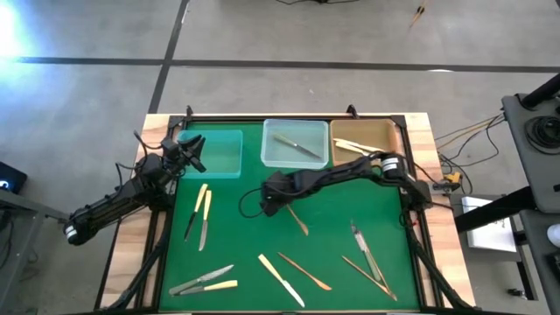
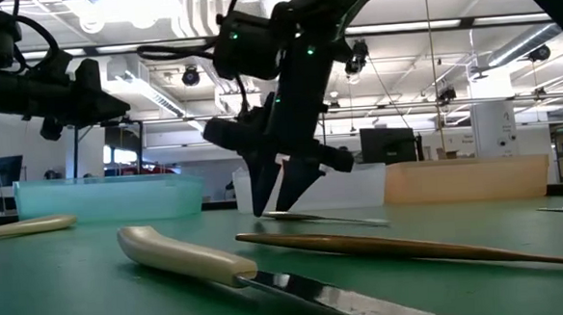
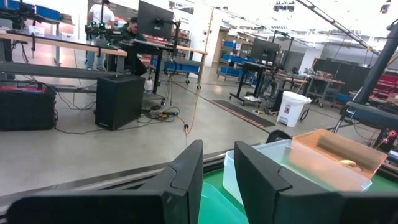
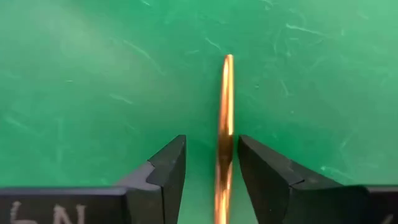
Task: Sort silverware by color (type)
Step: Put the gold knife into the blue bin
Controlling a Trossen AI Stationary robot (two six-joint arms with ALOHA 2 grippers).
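Green mat (image 1: 254,236): right gripper (image 4: 211,163), fingers spread, straddles a golden-bronze piece (image 4: 226,106); next, close and lift; left gripper (image 3: 217,180), fingers parted and empty, waits over the teal tray (image 1: 219,153).

Slim golden-bronze metal piece (image 4: 226,124) lies flat on green mat, mid-table. You've got cream-handled knives (image 1: 204,210) at left, silver-grey pcs (image 1: 366,252) at right, one silver knife (image 1: 297,146) in clear tray, cream pcs (image 1: 353,146) in tan tray.

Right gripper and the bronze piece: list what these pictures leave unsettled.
- Right gripper: fingers straddle the bronze piece; contact unclear.
- High view: the gripper covers that piece's upper end.
- Wrist view: its type is cut off by the bottom edge.
- Low view: the bronze piece shows only as a thin strip.
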